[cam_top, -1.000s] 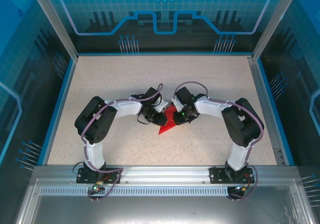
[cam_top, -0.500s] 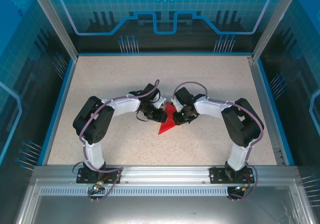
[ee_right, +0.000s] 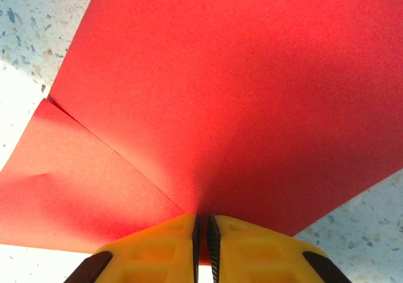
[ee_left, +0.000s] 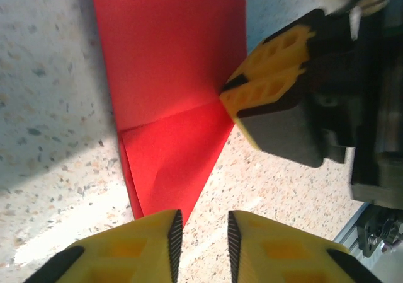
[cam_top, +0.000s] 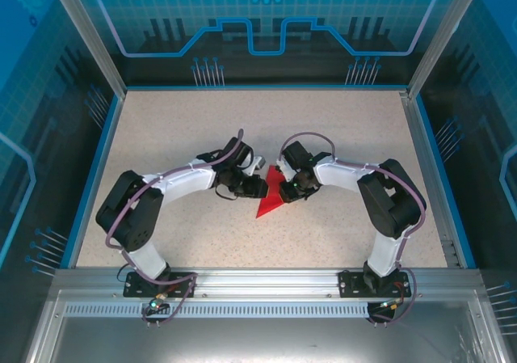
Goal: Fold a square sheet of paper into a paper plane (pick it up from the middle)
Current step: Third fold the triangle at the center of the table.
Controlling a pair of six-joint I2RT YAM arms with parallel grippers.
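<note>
Right gripper [ee_right: 201, 221] is pinched shut on one edge of the red paper [ee_right: 252, 94], with only the sheet between its jaws. Left gripper [ee_left: 204, 223] stands narrow, with bare counter [ee_left: 44, 106] showing through the slim gap and nothing held. One of its fingers [ee_left: 126, 251] sits over the paper's pointed tip; can't tell if it presses down.

Paper lies mid-counter between the two grippers, partly folded. One flap [ee_right: 69, 182] is laid over, and its crease runs to the right gripper's pinch point. In the top view the whole piece is a wedge pointing toward the near edge.

Risks, my judgement:
- Right grip is on an edge only and the sheet is thin. Any pull from the left arm against it likely tears or wrinkles the paper at the pinch.
- Left jaws could close on air beside the tip and miss, or shove the tip and buckle it.
- If the right grip slackens, the sheet can slide on the smooth counter. The next fold then lands off the crease and the nose comes out lopsided.
- The grippers are very close. A small sideways move could knock them together and drag the paper.
</note>
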